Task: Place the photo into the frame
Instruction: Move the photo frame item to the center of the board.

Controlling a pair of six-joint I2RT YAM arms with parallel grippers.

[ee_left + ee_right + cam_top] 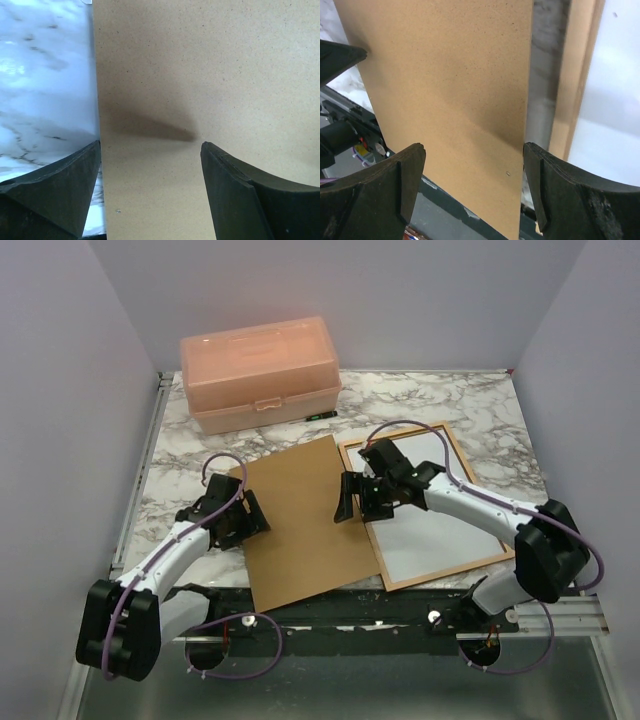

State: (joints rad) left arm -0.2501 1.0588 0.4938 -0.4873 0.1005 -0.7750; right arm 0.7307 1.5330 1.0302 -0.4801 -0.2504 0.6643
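Observation:
The orange-brown frame (450, 572) lies flat on the right of the marble table. A plain white sheet, the photo (440, 540) with no printed side showing, fills it. A brown backing board (300, 530) lies just left of the frame. My left gripper (252, 514) is at the board's left edge, open, its fingers standing either side of that edge in the left wrist view (150, 145). My right gripper (358, 502) is open over the board's right edge (474, 146). In that view the frame (580, 75) and the white photo (615, 100) lie just beyond the board (445, 75).
A pink plastic box (258, 372) stands shut at the back left. The board's near end reaches past the table's front edge, over the black rail (330, 615). Grey walls close in the left, back and right sides.

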